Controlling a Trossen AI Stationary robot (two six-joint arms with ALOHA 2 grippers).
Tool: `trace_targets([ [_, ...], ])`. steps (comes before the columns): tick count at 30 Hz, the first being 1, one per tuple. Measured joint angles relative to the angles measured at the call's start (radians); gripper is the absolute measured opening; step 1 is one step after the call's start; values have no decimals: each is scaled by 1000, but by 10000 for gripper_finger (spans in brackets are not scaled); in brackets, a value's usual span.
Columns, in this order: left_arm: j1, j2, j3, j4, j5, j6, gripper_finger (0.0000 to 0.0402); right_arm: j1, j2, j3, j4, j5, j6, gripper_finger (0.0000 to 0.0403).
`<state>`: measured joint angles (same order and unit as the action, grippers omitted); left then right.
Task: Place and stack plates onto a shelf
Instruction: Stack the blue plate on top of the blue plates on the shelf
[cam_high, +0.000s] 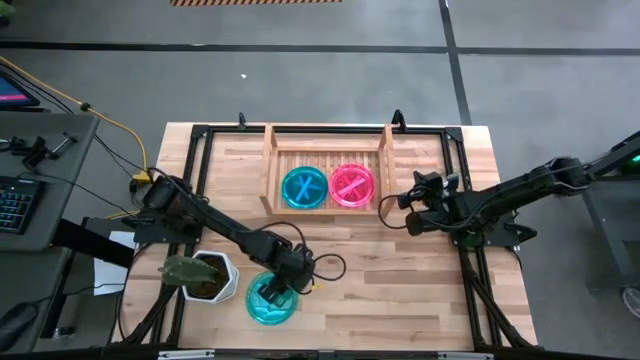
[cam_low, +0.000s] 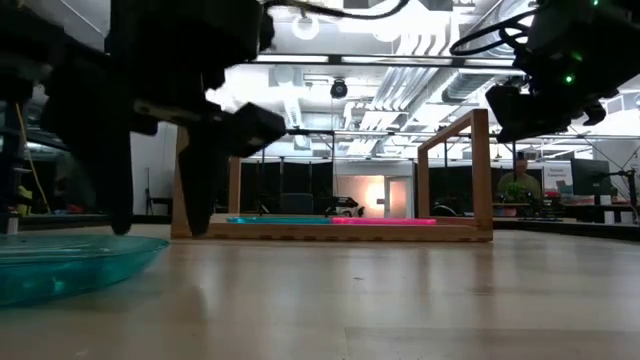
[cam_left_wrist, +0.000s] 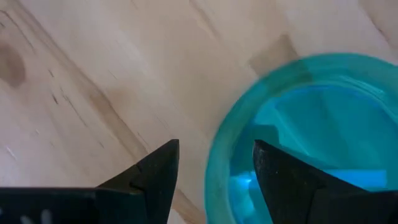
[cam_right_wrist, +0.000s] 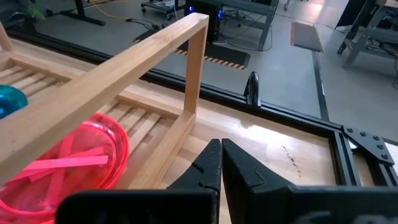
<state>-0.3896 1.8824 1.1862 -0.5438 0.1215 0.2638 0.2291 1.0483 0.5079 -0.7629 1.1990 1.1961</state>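
Plates (cam_high: 271, 300) under the spread left gripper (cam_high: 274, 291) show no legible writing.

Looking straight down, I see my left gripper (cam_high: 272, 293) over a round translucent teal plastic plate (cam_high: 270, 300) that lies on the butcher-block wooden tabletop (cam_high: 400, 290) near the front edge, left of centre. Just left of that plate stands a white hexagonal plant pot (cam_high: 212, 277) holding a green plant. Toward the far side sits the light wooden slatted shelf (cam_high: 328, 160) with raised side rails; a second round teal plate (cam_high: 304, 187) lies in it on the left, and a round translucent pink plate (cam_high: 352, 185) lies just beside it on the right. My right gripper (cam_high: 392, 203) hangs just right of the shelf, fingers together.
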Motion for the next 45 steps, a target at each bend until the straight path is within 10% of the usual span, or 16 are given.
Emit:
trace_targets([
  [15,14,76,4,16,106,3,184,0,19,0,6,-7,0,0],
  [29,45,68,0,-21,79,50,8,0,19,0,4,-12,0,0],
  [45,157,-250,-3,-20,-348,80,0,0,19,0,10,-14,0,0],
])
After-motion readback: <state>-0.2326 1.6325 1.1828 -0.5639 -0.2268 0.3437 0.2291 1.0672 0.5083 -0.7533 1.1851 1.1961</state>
